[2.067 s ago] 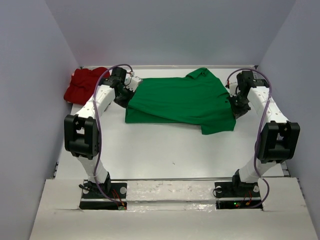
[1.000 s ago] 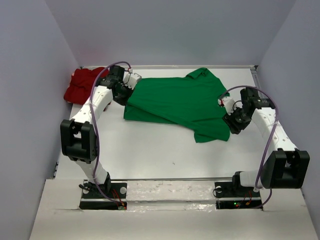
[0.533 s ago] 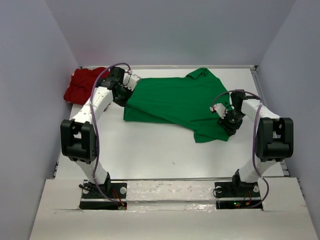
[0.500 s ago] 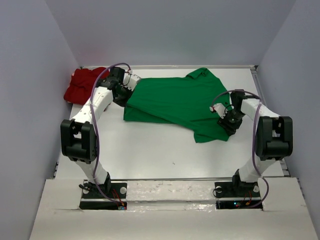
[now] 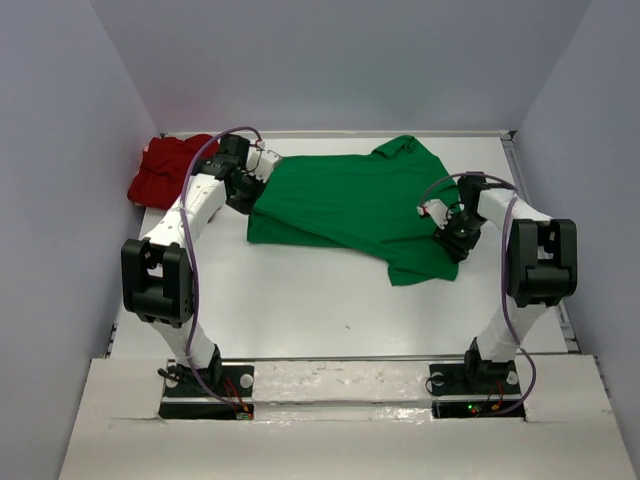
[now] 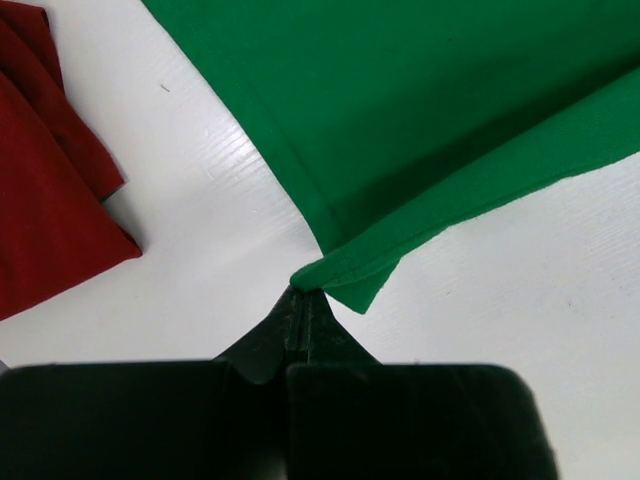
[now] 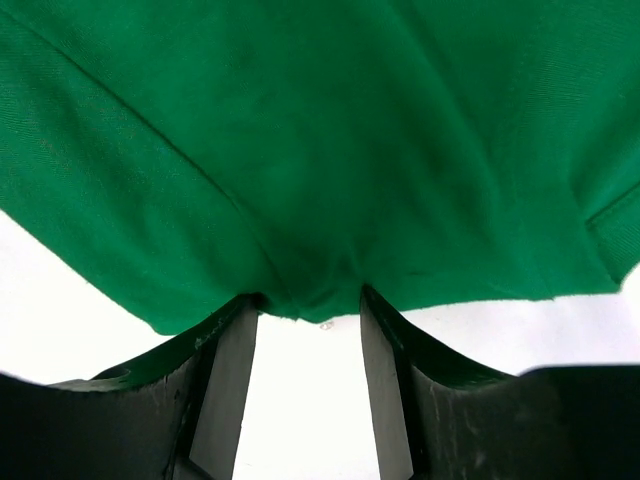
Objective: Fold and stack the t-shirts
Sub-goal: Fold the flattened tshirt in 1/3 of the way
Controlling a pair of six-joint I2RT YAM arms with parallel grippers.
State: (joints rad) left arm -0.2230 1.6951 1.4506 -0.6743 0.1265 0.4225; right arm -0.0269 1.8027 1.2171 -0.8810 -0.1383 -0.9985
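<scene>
The bright green t-shirt (image 5: 350, 205) lies spread across the back of the table, partly folded, with a flap hanging toward the front right. My left gripper (image 5: 250, 195) is at its left edge, shut on a folded corner of the green cloth (image 6: 345, 275); the pinch shows at the tips (image 6: 303, 296). My right gripper (image 5: 450, 240) is at the shirt's right hem, open. In the right wrist view its fingers (image 7: 310, 305) stand either side of the green hem (image 7: 320, 130) with bare table between them. The deep red t-shirt (image 5: 165, 170) lies bunched at the back left corner.
Grey walls close in the table (image 5: 330, 300) on the left, back and right. The red cloth (image 6: 50, 220) lies just left of my left gripper. Both arm bases stand at the near edge.
The right arm's elbow has swung inward and its gripper has come down to the shirt's right hem. The shirt's front right flap was drawn inward earlier. The left arm has stayed put.
</scene>
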